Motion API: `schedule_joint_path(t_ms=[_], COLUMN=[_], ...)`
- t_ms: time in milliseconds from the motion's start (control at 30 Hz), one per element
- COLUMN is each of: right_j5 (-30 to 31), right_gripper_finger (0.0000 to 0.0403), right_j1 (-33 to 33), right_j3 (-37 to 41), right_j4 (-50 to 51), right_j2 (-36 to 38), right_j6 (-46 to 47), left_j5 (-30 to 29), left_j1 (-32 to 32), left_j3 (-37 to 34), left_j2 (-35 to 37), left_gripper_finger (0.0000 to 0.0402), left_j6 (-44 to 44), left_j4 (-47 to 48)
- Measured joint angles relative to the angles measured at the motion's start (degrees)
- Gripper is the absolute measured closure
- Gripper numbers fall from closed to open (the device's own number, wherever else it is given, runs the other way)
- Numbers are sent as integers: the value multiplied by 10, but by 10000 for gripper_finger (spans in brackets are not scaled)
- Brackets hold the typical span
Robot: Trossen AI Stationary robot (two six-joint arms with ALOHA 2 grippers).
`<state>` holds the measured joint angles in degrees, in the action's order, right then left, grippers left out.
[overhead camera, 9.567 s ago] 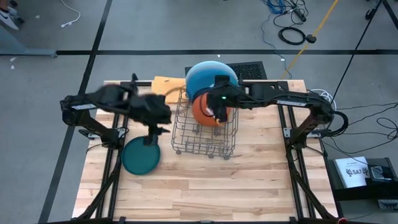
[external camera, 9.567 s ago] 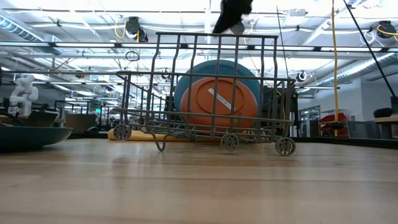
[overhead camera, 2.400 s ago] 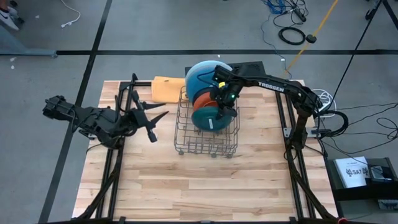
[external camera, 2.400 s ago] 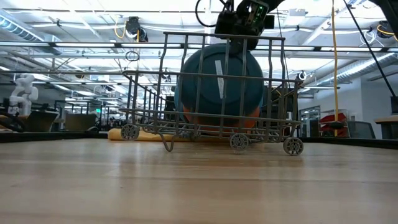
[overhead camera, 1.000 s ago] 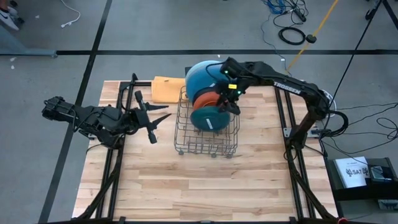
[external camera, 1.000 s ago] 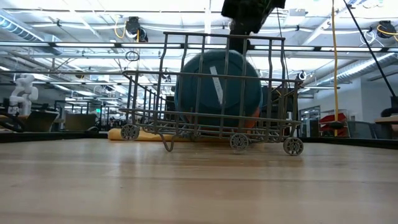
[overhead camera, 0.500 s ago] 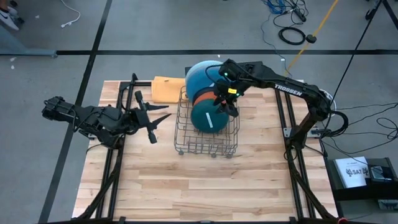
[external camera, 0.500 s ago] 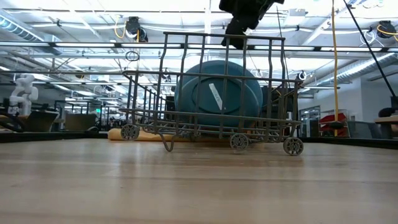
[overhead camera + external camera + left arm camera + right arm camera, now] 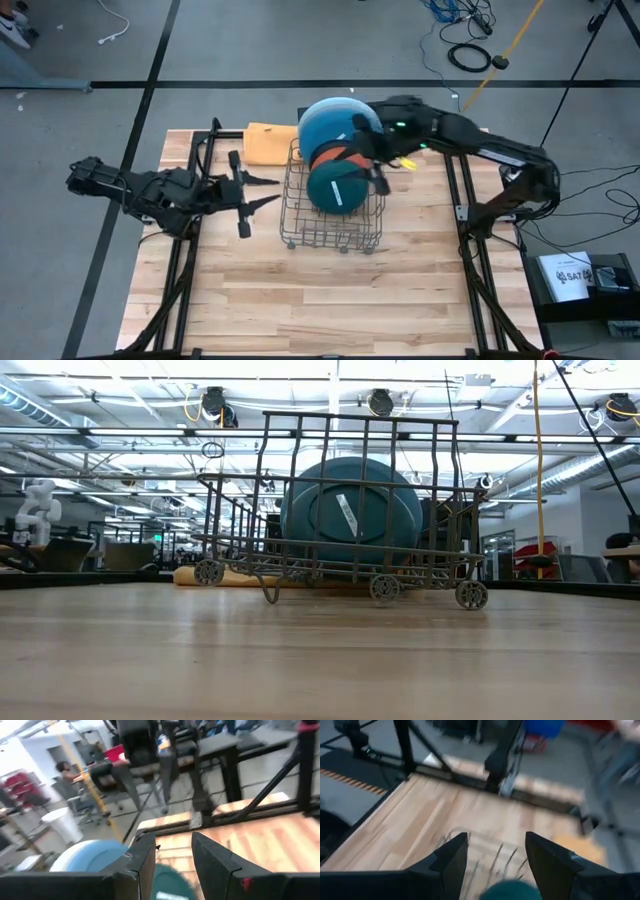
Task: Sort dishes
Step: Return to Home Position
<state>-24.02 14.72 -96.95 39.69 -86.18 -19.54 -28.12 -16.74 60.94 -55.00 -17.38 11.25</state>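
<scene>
A wire rack stands mid-table. In it five plates stand on edge: a large light blue one at the far end, a medium blue one and a black one next, an orange one in front of them, and a dark teal one nearest, leaning back on the orange. The teal plate fills the rack in the low view. My right gripper is open above the rack's right side, touching nothing. My left gripper is open left of the rack. The grey plate is out of view.
A folded orange-yellow cloth lies on the table behind the rack's far left corner. Bare wooden table stretches from the rack to the near edge. The left wrist view shows people at desks in the room beyond the table.
My right gripper has risen from the top of the rack and drawn toward the table's right, out of the low view. The dark teal plate has sunk lower into the rack and now leans back on the orange plate.
</scene>
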Motion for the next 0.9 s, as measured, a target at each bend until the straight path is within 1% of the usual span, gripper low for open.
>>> schedule_joint_path(t_ms=[100, 200, 267, 333, 400, 433, 500, 600, 633, 800, 900], right_j5=[45, 94, 121, 142, 165, 178, 199, 238, 251, 311, 336], right_gripper_finger=[210, 221, 234, 253, 278, 293, 327, 384, 393, 401, 402], right_j1=[-31, -65, -91, -116, -142, -155, -182, -221, -234, -278, -295], right_j3=[0, 0, 0, 0, 0, 0, 0, 3, 11, 94, 171], right_j4=[-29, -48, -49, -43, -35, -30, -12, 10, 6, -46, -113], right_j2=[44, 90, 115, 134, 148, 152, 157, 157, 157, 163, 181], right_j6=[-11, -13, -16, -23, -28, -32, -42, -56, -60, -53, -26], left_j5=[65, 130, 147, 158, 176, 188, 211, 225, 226, 250, 265], left_j1=[18, 46, 67, 87, 107, 117, 134, 155, 161, 183, 189], left_j3=[-31, -48, -59, -70, -79, -83, -93, -111, -118, -152, -173], left_j2=[2, 4, 3, 3, 3, 3, 3, 6, 7, 8, 8], left_gripper_finger=[272, 287, 311, 346, 383, 392, 394, 399, 399, 400, 401], left_j6=[-7, -9, -1, 8, 17, 23, 39, 59, 66, 100, 121], left_j4=[-67, -93, -93, -93, -92, -89, -93, -94, -94, -109, -129])
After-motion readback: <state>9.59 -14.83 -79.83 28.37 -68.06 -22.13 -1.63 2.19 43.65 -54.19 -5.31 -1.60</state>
